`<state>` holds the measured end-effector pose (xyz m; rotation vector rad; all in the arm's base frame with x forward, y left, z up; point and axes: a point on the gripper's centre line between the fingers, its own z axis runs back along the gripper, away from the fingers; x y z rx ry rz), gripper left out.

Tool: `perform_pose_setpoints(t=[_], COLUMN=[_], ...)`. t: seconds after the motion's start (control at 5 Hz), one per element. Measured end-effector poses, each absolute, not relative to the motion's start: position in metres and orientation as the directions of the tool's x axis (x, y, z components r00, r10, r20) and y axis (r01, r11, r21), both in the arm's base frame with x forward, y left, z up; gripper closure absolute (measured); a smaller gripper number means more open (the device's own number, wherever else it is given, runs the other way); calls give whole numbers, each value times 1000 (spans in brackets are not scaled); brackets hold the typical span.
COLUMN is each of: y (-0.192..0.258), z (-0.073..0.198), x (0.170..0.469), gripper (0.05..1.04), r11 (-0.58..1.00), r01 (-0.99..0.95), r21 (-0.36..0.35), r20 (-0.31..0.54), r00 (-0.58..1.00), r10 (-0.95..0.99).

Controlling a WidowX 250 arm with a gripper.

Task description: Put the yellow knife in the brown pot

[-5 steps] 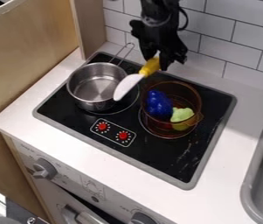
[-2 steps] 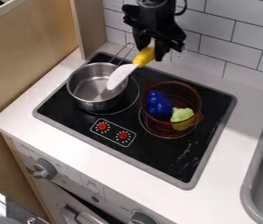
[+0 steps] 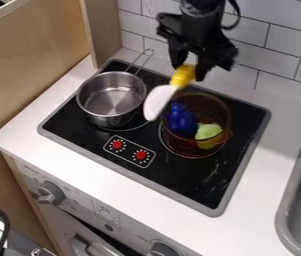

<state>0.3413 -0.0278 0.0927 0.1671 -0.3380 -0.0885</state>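
Note:
The black gripper hangs above the back of the stove, shut on the yellow handle of the knife. The knife's pale blade slants down to the lower left, between the two pots, its upper part overlapping the left rim of the brown pot in view. The see-through brown pot stands on the right burner, just below and right of the gripper. Inside it lie a blue object and a yellow-green object, with something reddish beside them.
A steel pot stands on the left burner, its wire handle pointing to the back. A tiled wall rises behind, a wooden panel stands at the left, and a grey sink is at the right.
The gripper and knife first moved left, the blade passing over the steel pot's rim, and have since moved right, toward the brown pot. Both pots have stayed in place.

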Motion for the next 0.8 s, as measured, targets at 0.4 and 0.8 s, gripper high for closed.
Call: perform_pose_setpoints(t=[0.4, 0.8], y=[-47, -46], z=[84, 88], x=[330, 332], gripper=[624, 260], r11=[981, 982], r01=[46, 59], r21=[190, 179], r20=[315, 352], r00=[943, 928], r10=[-106, -120])
